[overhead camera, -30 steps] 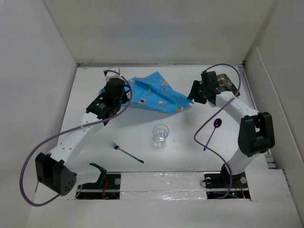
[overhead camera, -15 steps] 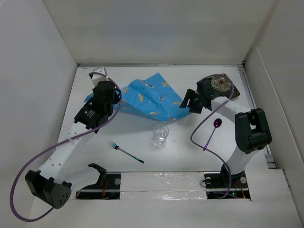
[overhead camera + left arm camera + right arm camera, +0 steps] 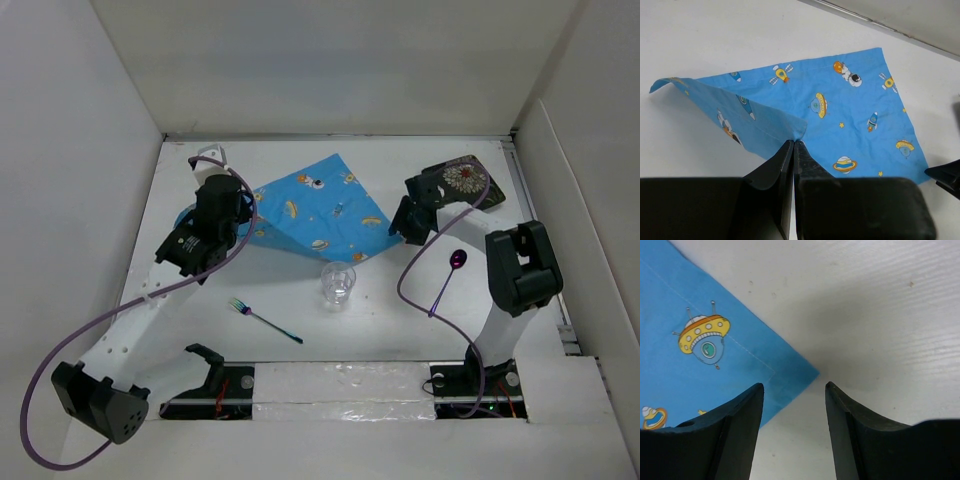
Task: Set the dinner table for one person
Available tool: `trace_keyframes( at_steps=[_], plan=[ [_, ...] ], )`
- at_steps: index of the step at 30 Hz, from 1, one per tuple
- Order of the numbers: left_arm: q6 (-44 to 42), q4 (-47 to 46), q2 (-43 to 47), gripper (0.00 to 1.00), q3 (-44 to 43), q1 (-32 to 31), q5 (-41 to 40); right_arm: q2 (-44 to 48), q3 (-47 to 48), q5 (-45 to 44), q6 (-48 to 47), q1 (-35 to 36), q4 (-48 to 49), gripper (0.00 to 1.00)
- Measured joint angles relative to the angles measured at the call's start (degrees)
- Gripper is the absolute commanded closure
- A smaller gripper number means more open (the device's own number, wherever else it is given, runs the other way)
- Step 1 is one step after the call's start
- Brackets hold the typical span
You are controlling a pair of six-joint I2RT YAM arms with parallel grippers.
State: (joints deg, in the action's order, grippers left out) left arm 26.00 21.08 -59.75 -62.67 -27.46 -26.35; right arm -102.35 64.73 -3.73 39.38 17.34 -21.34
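Note:
The blue space-print placemat lies spread on the white dinner table, with its left part folded over. My left gripper is shut on that folded left edge. In the left wrist view the cloth fans out from the pinched tips. My right gripper stands open just above the table at the cloth's right corner. In the right wrist view that corner lies flat between the spread fingers and nothing is held.
A clear glass stands just in front of the placemat. An iridescent fork lies at front left and a purple spoon at right. A dark patterned plate sits at the back right behind the right arm. White walls enclose the table.
The placemat has gone from bunched to spread nearly flat. My left gripper pulled its edge leftward, and the right gripper came down toward the cloth's right corner with its jaws apart.

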Motion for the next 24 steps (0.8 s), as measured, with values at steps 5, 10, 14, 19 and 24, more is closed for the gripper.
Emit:
trace_keyframes(
  at_steps=[5,10,14,19,24],
  plan=[
    [-0.17,-0.61,1.05,1.00,0.42,0.02,1.33,-0.42,0.44,-2.73,1.07,1.60,-3.17,0.53],
    [-0.26,-2.38,2.60,1.00,1.20,0.11,3.15,-4.74,5.70,-2.84,2.32,2.14,-6.32,0.58],
    [-0.26,-3.98,4.17,1.00,2.99,0.11,4.02,-5.62,6.56,-1.31,4.70,1.36,-6.47,0.72],
    [-0.66,-5.29,5.25,1.00,4.66,0.17,4.35,-6.10,6.54,1.07,7.69,-0.94,-6.45,1.00],
    [-1.40,-7.02,4.81,1.00,4.20,0.55,4.04,-4.83,6.56,-0.79,8.17,-0.92,-6.40,1.00]
  ],
)
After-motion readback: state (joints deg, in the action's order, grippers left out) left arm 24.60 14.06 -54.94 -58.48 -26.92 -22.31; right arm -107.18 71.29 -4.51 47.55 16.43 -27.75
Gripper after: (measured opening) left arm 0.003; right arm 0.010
